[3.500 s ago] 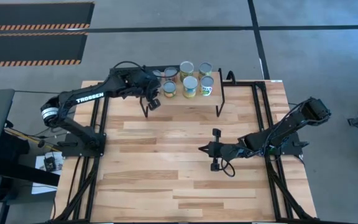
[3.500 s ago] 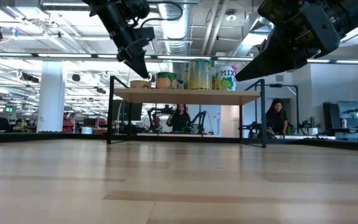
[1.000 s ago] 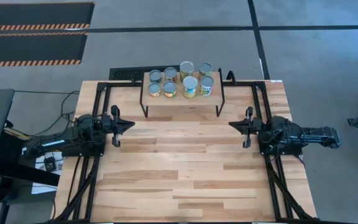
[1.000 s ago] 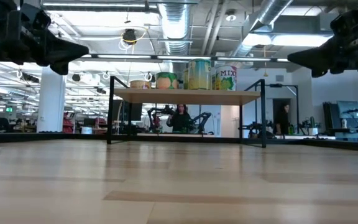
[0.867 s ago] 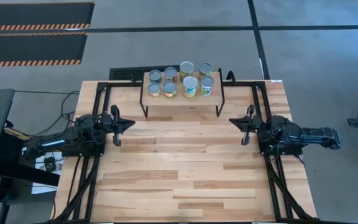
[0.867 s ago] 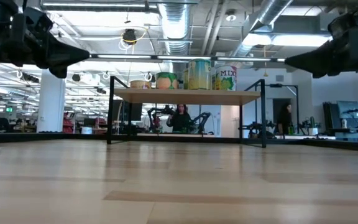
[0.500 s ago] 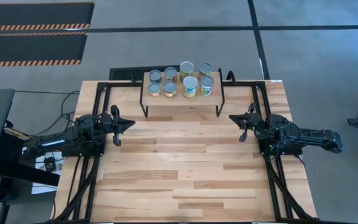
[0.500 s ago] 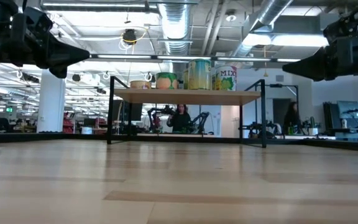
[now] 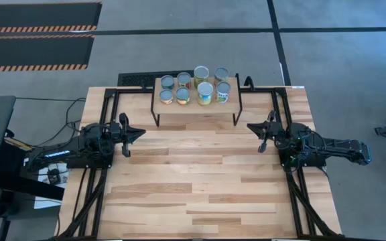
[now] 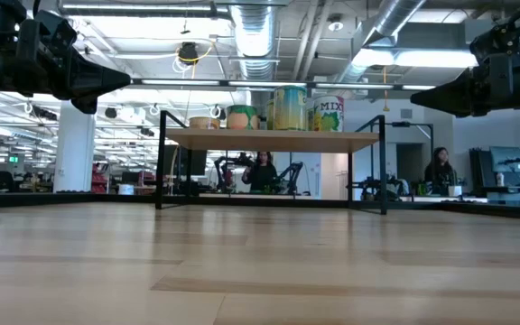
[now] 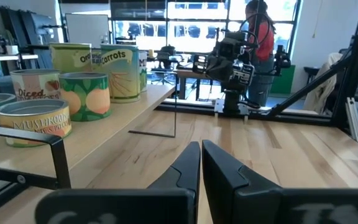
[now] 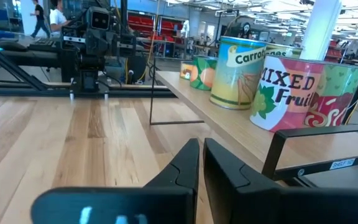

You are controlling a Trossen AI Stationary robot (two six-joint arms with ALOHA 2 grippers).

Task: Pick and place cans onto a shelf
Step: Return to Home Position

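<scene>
Counting eight cans [image 9: 194,86] on the shelf [image 9: 196,106], at the middle of the table's [image 9: 193,181] far edge. Packed there in two rows, touching or nearly so, upright, long axes vertical, round tops up. Smooth tin cylinders with silvery lids and glossy paper labels in green, yellow and red. Rigid, yet likely to tip if knocked from the side. Underneath, a light-wood board on thin black metal legs, raised over pale planks.

Finding the left tool [image 9: 139,132] raised by the left edge and the right tool [image 9: 252,128] raised by the right edge, tips aimed at each other across the planks. Drawn narrow, both, barely a sliver between the fingers, holding nothing.

From either tool, looking toward the far edge to reach the cans. About equally near, the shelf's left end closer to the left tool, its right end to the right. Judging the placing finished: only settling to rest remaining, no reach toward the shelf called for.
</scene>
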